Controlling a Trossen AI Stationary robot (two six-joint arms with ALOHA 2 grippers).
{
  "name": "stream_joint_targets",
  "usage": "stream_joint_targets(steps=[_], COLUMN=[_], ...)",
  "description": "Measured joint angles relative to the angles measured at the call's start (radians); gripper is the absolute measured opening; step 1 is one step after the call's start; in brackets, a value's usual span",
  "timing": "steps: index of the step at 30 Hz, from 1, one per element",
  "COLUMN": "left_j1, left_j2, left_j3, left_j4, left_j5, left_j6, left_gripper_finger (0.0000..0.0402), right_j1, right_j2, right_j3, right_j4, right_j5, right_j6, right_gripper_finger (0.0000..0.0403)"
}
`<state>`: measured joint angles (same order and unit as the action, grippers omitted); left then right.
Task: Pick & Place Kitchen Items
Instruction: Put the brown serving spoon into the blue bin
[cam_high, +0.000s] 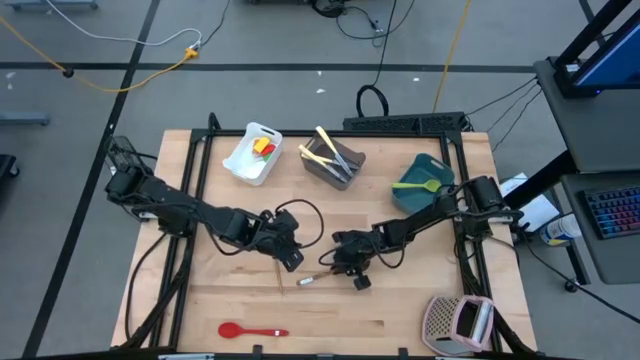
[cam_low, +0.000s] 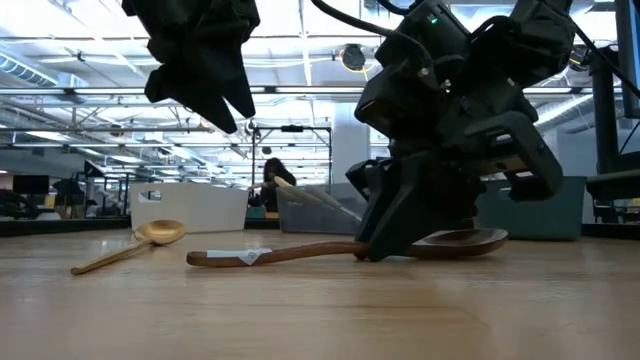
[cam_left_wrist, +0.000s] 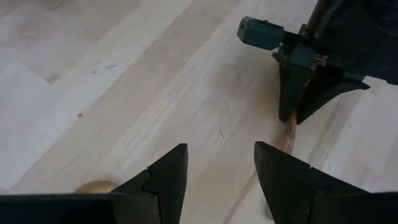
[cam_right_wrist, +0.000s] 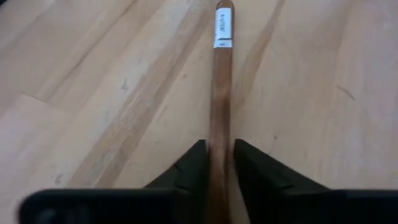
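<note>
- Seen only from above: table (cam_high: 200, 310) whole, with white tub (cam_high: 252, 153), grey tub (cam_high: 333, 160) and teal tub (cam_high: 424, 178) along the far edge, red spoon (cam_high: 252, 331) near the front edge.
- Left gripper (cam_left_wrist: 219, 180) hovering mid-table, fingers spread, holding nothing.
- Right gripper (cam_right_wrist: 216, 163) down at mid-table, fingers pinching the brown spoon (cam_right_wrist: 221, 93).
- Slim dark wood, lying flat, white label on handle; bowl visible only at table height.

White tub (cam_high: 250, 155), grey tub (cam_high: 333, 165), teal tub (cam_high: 424, 176), pink-sided grater (cam_high: 460, 321) on wooden table (cam_high: 400, 310).
</note>
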<state>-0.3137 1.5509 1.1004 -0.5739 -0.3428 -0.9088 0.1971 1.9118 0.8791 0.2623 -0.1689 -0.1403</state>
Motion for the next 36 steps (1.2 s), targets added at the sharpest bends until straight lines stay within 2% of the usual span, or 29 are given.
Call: stream_joint_targets(steps=[3,7,12,19,23,28,33,36], left_j1=[0.001,0.001,0.001,0.001,0.001,0.001,0.001,0.001], left_j2=[0.0,0.0,0.0,0.0,0.0,0.0,0.0,0.0], left_j3=[0.0,0.0,0.0,0.0,0.0,0.0,0.0,0.0], left_j4=[0.0,0.0,0.0,0.0,0.005,0.009,0.01,0.022], left_j5=[0.0,0.0,0.0,0.0,0.0,0.0,0.0,0.0], left_j6=[0.018,0.018,0.02,0.017,0.007,0.01,0.011,0.013], left_gripper_finger=[0.0191,0.0191,0.0191,0.0191,0.0191,0.0191,0.0191,0.0191], right_j1=[0.003,0.002,-0.001,-0.002,-0.001,-0.011,-0.097,-0.179], right_j2=[0.0,-0.002,-0.08,-0.373,-0.566,-0.806,-1.004,-1.089], right_j3=[0.0,-0.001,-0.004,-0.007,-0.007,-0.005,-0.005,-0.005], right_j4=[-0.002,-0.005,-0.118,-0.466,-0.684,-0.889,-1.123,-1.167], right_j5=[0.013,0.013,0.015,0.05,0.136,0.264,0.36,0.38], right_j6=[-0.013,0.005,0.005,-0.037,-0.07,-0.204,-0.326,-0.415], right_gripper_finger=[0.0026,0.003,0.0036,0.0027,0.0027,0.003,0.0028,0.0028])
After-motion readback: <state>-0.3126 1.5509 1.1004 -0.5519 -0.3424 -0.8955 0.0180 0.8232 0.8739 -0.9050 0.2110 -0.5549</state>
